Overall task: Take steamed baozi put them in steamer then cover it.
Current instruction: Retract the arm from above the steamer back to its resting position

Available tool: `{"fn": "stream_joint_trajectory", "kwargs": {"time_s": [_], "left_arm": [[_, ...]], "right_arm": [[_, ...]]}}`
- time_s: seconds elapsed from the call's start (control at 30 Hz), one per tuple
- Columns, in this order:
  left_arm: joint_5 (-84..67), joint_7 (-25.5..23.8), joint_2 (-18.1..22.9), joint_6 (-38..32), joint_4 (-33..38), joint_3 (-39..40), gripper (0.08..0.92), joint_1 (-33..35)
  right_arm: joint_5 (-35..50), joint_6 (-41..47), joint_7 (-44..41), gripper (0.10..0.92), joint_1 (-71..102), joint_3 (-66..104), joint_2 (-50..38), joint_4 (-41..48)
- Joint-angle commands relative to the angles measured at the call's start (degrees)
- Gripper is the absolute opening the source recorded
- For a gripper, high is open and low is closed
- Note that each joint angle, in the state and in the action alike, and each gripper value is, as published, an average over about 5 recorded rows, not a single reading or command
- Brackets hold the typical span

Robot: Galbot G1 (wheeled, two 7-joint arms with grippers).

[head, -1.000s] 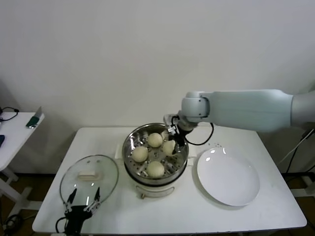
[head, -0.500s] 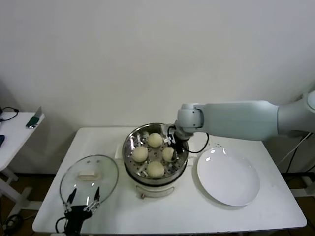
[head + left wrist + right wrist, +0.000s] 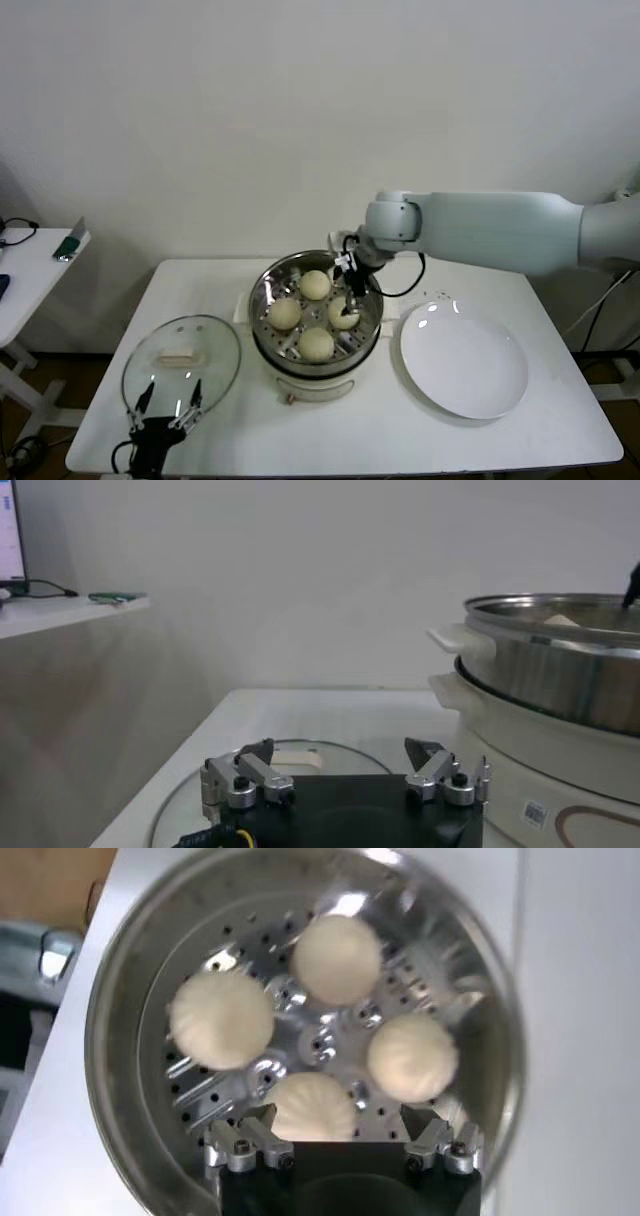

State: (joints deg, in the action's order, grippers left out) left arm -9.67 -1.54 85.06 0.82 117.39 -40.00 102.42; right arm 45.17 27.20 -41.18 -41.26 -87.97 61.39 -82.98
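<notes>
Four cream-white baozi lie in the shiny steamer (image 3: pixel 257 300) on its white cooker base (image 3: pixel 300 384): one at the back (image 3: pixel 315 284), one at the left (image 3: pixel 285 313), one at the front (image 3: pixel 317 344) and one at the right (image 3: pixel 343 312). My right gripper (image 3: pixel 352 274) hovers open and empty just above the right baozi. In the right wrist view the gripper (image 3: pixel 340 1138) is over the steamer (image 3: pixel 130 1048), with a baozi (image 3: pixel 313 1106) below its spread fingers. The glass cover (image 3: pixel 182 362) lies flat on the table at the left. My left gripper (image 3: pixel 170 404) waits open at its near edge.
An empty white plate (image 3: pixel 463 358) lies right of the steamer. The left wrist view shows the cover (image 3: pixel 300 752) just ahead of the left gripper (image 3: pixel 345 765) and the steamer's wall (image 3: pixel 560 670) beyond. A side table (image 3: pixel 30 265) stands at the far left.
My right gripper lowered the fourth baozi into the steamer's right side, let it go and rose a little. The left arm has not moved.
</notes>
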Motion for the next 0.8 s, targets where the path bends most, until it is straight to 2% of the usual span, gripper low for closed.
{"fn": "stream_joint_trajectory", "kwargs": {"time_s": [0.03,0.2,0.3,0.47,0.6,0.7,0.8], "left_arm": [[0.06,0.0,-0.07,0.01,0.03,0.0,0.823,0.06],[-0.18,-0.05,-0.2,0.25,0.02,-0.1,0.823,-0.18],[-0.7,-0.07,-0.6,1.04,0.0,-0.02,0.823,-0.53],[-0.12,0.04,-1.49,1.52,0.3,0.33,0.823,-1.26],[2.56,0.92,-2.22,-1.13,-0.04,-0.39,0.823,-2.47],[3.98,0.95,-3.08,-2.37,-0.25,-1.22,0.823,-3.3],[5.62,0.91,-3.52,-3.18,-0.59,-1.75,0.823,-4.19]], "right_arm": [[12.15,1.24,12.13,0.823,5.21,18.06,-11.55,-1.16],[14.87,-0.47,35.53,0.823,18.69,36.11,-16.06,-0.9],[14.99,-1.25,41.94,0.823,27.68,46.59,-19.99,-3.09],[10.03,-5.52,42.22,0.823,47.11,62.97,-29.57,-9.75],[3.1,-11.54,40.47,0.823,65.24,76.22,-35.95,-12.56],[-1.18,-15.41,39.65,0.823,80.52,88.68,-37.07,-13.45],[-5.47,-18.23,38.08,0.823,96.14,102.26,-34.51,-14.32]]}}
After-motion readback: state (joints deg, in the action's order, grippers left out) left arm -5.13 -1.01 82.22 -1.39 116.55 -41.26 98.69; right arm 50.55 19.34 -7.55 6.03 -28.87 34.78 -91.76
